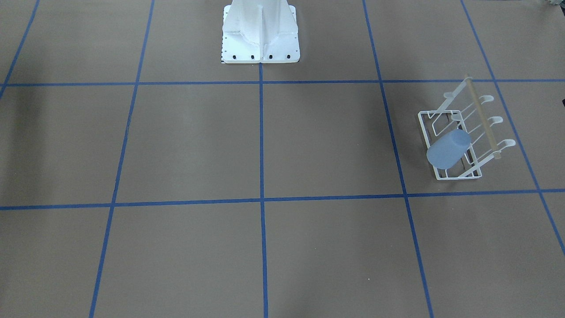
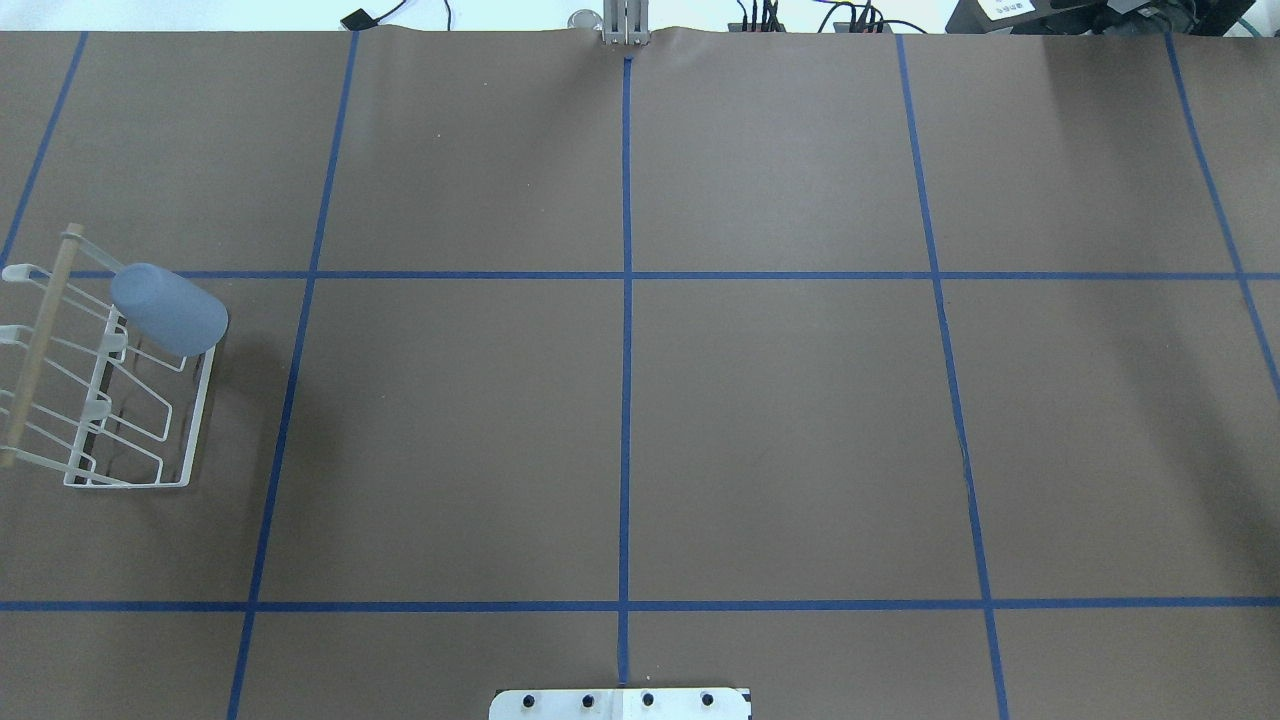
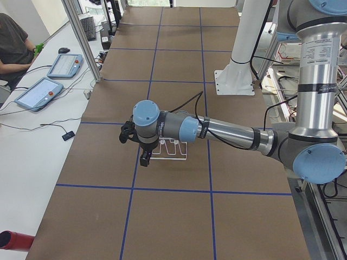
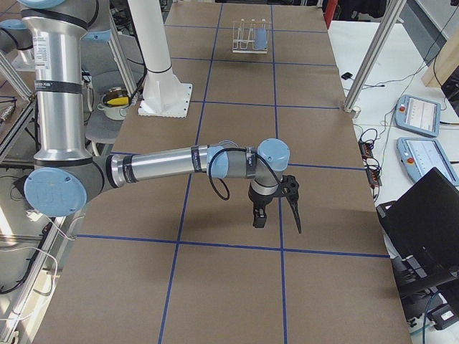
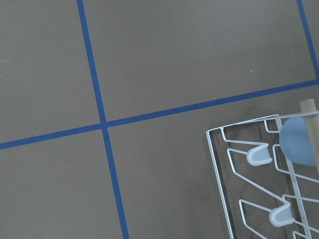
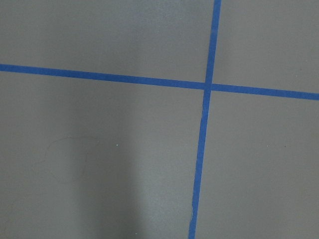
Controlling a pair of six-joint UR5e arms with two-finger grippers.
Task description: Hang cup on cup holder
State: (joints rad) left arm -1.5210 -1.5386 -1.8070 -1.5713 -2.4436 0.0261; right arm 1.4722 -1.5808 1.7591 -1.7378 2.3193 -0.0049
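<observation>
The light blue cup (image 1: 448, 149) sits tilted over a slanted wire loop at one end of the white wire cup holder (image 1: 457, 177). Both also show in the overhead view, where the cup (image 2: 170, 310) and cup holder (image 2: 130, 484) are at the table's left edge. The left wrist view shows a corner of the cup holder (image 5: 219, 164) and a bit of the cup (image 5: 299, 142). My left gripper (image 3: 144, 158) hangs above the holder; it is open. My right gripper (image 4: 277, 218) hangs over bare table far from the cup (image 4: 262, 36); it is also open.
The robot's white pedestal (image 1: 260, 39) stands at mid table edge. Blue tape lines (image 2: 626, 400) grid the brown surface. A seated person (image 3: 13, 49), teach pendants (image 3: 35, 92) and a laptop (image 4: 423, 215) are on side benches beyond the table.
</observation>
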